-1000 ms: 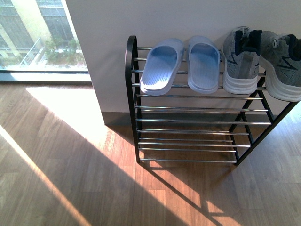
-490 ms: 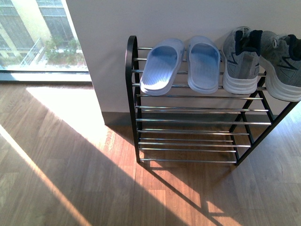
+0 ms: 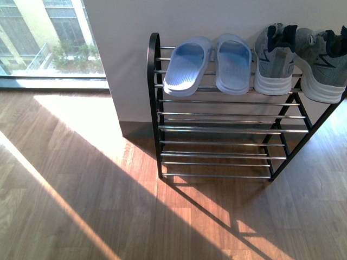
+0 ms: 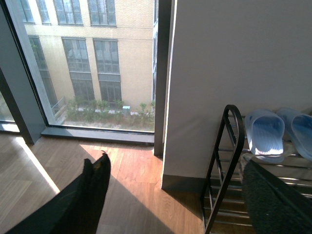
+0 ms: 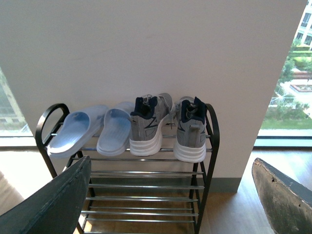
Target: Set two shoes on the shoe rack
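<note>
Two pale blue foam slide sandals [image 3: 187,67] [image 3: 233,63], two grey knit lace-up sneakers [image 3: 275,57] [image 3: 324,62] and one black-framed, silver-rodded shoe rack [image 3: 227,129] are visible.

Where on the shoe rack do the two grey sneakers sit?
In the front view, the grey sneakers sit side by side on the top shelf of the shoe rack, at its right end, beside the pale blue slide sandals.

top tier of shoe rack [image 3: 153,81] full: two slides [image 3: 187,67], two sneakers [image 3: 274,57] side by side | lower rod tiers open from front | white wall [image 3: 124,65] right behind rack | wood floor [image 3: 81,189] in front open
</note>
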Motion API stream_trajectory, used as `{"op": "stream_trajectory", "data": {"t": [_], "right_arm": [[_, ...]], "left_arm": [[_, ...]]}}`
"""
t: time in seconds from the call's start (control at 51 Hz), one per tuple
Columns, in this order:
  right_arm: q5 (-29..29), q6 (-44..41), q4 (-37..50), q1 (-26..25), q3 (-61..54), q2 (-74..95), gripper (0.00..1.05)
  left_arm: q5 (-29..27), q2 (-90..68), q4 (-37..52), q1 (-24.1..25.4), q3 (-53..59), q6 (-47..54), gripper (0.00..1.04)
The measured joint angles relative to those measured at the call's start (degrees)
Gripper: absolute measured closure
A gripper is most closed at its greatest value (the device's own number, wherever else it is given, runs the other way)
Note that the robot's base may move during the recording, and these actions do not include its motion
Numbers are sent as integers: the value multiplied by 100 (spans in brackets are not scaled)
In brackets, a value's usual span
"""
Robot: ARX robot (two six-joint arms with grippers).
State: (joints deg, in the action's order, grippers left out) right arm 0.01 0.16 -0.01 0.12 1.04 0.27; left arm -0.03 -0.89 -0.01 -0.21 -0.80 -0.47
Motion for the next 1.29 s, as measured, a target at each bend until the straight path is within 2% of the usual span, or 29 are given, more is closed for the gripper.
{"op": "stream_trajectory", "data": {"t": [0.118, 0.216, 1.294], "right_arm": [[-2, 0, 0, 2, 0, 0, 9], [-2, 0, 0, 0, 0, 0, 9], [-2, -2, 0, 0, 0, -4, 9]], "left_arm": [[-2, 0, 0, 0, 0, 4, 8], [0, 0, 0, 0, 0, 7, 10], [2, 0, 0, 0, 0, 9, 9]]}}
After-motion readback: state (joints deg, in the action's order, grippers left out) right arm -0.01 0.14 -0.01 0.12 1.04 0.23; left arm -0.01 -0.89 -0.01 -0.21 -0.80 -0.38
